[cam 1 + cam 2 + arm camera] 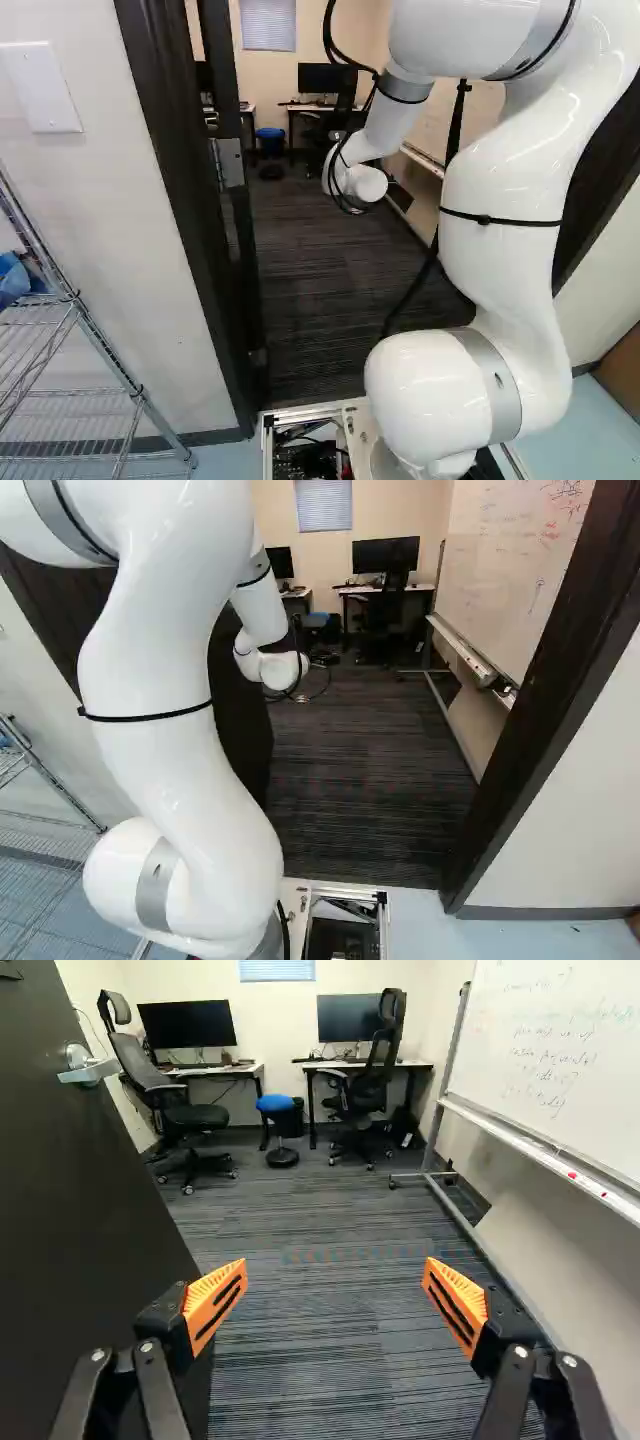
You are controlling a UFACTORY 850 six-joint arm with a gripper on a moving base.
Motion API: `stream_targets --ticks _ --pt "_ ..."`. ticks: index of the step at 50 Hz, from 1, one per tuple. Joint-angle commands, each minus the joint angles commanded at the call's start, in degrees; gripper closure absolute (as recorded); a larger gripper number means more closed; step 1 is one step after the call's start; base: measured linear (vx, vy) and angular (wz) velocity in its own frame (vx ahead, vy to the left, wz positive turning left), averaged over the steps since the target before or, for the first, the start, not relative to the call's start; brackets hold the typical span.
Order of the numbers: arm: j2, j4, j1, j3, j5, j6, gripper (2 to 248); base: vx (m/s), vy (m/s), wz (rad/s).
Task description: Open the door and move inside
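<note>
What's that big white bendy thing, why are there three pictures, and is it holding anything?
That's a robot arm, riding on a base that can roll. Two pictures come from cameras on the base, behind the arm, one on each side. They show the same room twice.

The third comes from the arm's wrist. It looks past the robot's gripper, which works like a hand. Its two fingers have orange pads. They are spread wide and hold nothing.

Beside the gripper is a dark door, standing open, with a silver handle. Through the doorway you can see two desks with computer screens, chairs and a whiteboard.
</note>
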Motion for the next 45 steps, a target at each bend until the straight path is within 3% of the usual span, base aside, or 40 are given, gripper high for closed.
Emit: stream_targets --ticks 23,45 --pt "2.9 -0.3 0.1 3.5 0.2 0.0 3 0.0 0.0 0.0" --pt "8.2 -0.8 0.2 9.9 0.6 0.0 3 0.0 0.0 0.0"
